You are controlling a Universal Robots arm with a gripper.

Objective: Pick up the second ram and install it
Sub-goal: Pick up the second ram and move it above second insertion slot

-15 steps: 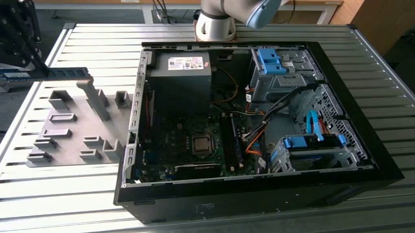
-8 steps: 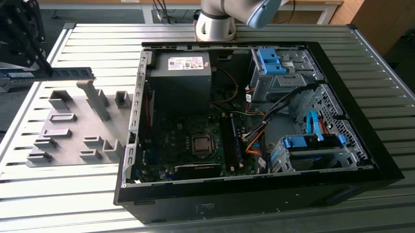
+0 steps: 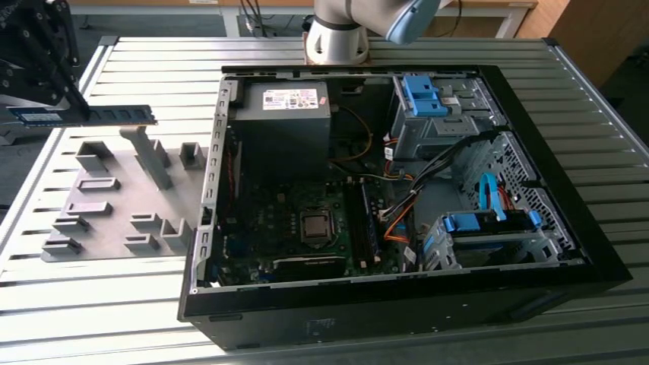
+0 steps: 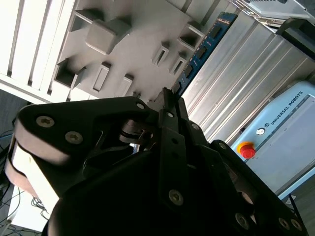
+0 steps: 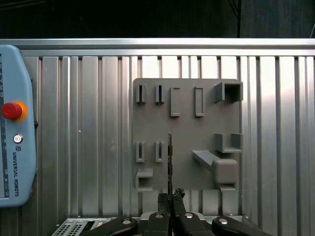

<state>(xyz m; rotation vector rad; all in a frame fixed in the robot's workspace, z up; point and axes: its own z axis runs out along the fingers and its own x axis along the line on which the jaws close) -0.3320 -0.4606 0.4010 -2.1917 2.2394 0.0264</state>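
In the exterior view my gripper [image 3: 77, 112] is at the far left, shut on the second ram [image 3: 120, 115], a thin blue board with dark chips held level on its long edge above the grey holder plate [image 3: 112, 199]. The first wrist view looks straight down the second ram [image 5: 170, 160], which appears edge-on as a thin dark line running out from the closed gripper [image 5: 170, 197] over the holder plate [image 5: 187, 98]. In the second wrist view the blue second ram [image 4: 203, 48] sticks out past the gripper [image 4: 170, 97]. The open computer case [image 3: 206, 228] lies to the exterior view's right, its memory slots [image 3: 362, 222] beside the processor socket.
The holder plate carries several grey brackets and slots [image 3: 152, 156]. A teach pendant [image 5: 15, 123] with a red stop button lies on the ribbed metal table [image 3: 121, 304]. Inside the case are a power supply [image 3: 284, 114], cables and blue drive-bay latches [image 3: 421, 95]. The arm's base [image 3: 335, 38] stands behind the case.
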